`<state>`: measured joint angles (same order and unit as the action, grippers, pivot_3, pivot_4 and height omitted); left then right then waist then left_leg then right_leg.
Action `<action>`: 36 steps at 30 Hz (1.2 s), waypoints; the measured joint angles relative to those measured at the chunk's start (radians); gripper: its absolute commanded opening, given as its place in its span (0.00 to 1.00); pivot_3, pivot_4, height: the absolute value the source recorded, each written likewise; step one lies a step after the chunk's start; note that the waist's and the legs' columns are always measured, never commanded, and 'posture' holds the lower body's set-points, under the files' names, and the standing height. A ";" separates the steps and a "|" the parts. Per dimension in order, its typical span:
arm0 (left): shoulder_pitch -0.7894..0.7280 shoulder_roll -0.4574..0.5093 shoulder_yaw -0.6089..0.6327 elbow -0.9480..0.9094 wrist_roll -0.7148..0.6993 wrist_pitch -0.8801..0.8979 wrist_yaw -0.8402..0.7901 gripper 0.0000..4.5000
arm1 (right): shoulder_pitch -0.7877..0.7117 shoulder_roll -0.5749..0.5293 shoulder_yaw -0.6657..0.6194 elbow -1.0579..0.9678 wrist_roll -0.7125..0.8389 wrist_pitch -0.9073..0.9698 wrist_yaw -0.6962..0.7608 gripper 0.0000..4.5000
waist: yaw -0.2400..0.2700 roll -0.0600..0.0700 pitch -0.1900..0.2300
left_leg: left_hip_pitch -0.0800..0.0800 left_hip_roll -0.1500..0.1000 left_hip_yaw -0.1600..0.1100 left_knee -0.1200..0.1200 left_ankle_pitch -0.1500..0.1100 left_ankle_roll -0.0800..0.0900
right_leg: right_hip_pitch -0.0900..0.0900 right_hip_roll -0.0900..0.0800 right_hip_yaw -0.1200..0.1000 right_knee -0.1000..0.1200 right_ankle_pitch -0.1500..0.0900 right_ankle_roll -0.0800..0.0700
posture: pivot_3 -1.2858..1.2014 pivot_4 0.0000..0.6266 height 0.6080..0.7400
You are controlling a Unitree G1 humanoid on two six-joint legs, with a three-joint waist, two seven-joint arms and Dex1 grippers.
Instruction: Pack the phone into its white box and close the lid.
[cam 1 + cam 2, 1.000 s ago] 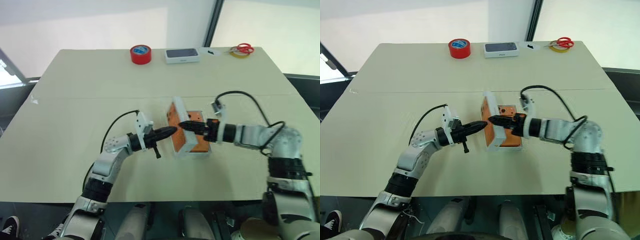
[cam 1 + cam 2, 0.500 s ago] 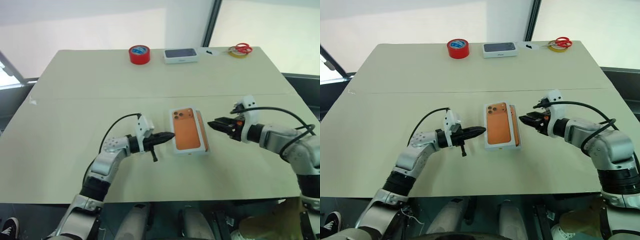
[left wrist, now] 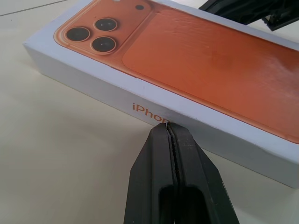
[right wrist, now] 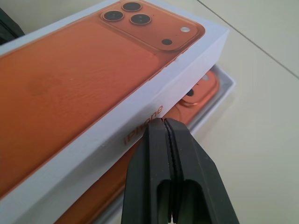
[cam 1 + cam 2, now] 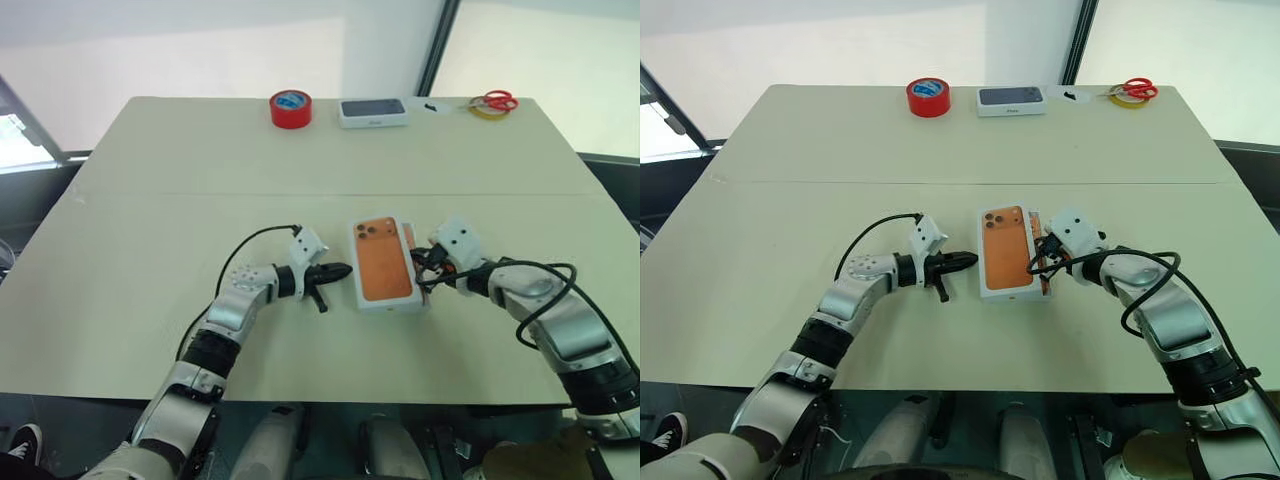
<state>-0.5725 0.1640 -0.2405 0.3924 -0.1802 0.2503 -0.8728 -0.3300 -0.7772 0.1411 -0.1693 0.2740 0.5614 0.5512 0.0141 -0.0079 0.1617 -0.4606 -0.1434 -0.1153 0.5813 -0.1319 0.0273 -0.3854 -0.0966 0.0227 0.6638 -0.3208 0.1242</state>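
**Lid sits askew on the box, both tools shut at its sides**

Head views: you see the lid (image 5: 1006, 250), with its orange phone print on top, lying over the white box (image 5: 411, 262) in the middle of the worktop (image 5: 790, 140). It is not yet square on it: a strip of the box with the phone (image 5: 408, 237) shows along the lid's right side. The left tool (image 5: 967, 261) points at the lid's left wall and the right tool (image 5: 428, 272) at its right side. I judge they stand so to push the lid from both sides until it lines up with the box and can drop down.

Left wrist view: your left tool (image 3: 169, 127) is fully shut and holds nothing. Its tip meets the long white wall of the lid (image 3: 154, 105), just under the printed letters.

Right wrist view: your right tool (image 4: 163, 122) is shut too, with nothing between the fingers. Its tip is at the lid's other long wall (image 4: 140, 116). Beyond it the lid rides higher than the box (image 4: 223, 91), and a corner of the phone (image 4: 201, 91) lies uncovered in it. So the phone is packed, but the lid is still not closed.
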 measured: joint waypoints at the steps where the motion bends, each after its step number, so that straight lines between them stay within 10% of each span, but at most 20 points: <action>1: -0.008 -0.007 0.001 0.014 0.004 -0.005 0.000 0.00 | 0.000 0.001 -0.002 0.000 -0.009 0.002 0.002 0.01 | 0.000 0.000 0.000 | 0.000 0.000 0.000 0.000 0.000 0.000 | 0.000 0.000 0.000 0.000 0.000 0.000 | 0.52 0.24 1.00; 36: -0.024 -0.082 0.048 0.058 0.016 -0.014 0.003 0.00 | 0.011 0.013 -0.006 0.003 -0.239 -0.027 0.073 0.01 | -0.002 0.000 0.000 | 0.000 0.000 -0.001 0.002 0.000 0.000 | 0.000 0.000 -0.001 0.001 0.000 0.000 | 0.52 0.24 1.00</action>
<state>-0.5966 0.0823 -0.1921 0.4505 -0.1638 0.2360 -0.8696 -0.3186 -0.7642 0.1353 -0.1666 0.0346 0.5341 0.6239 0.0125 -0.0082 0.1616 -0.4609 -0.1437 -0.1158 0.5829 -0.1317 0.0272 -0.3854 -0.0964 0.0220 0.6645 -0.3207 0.1244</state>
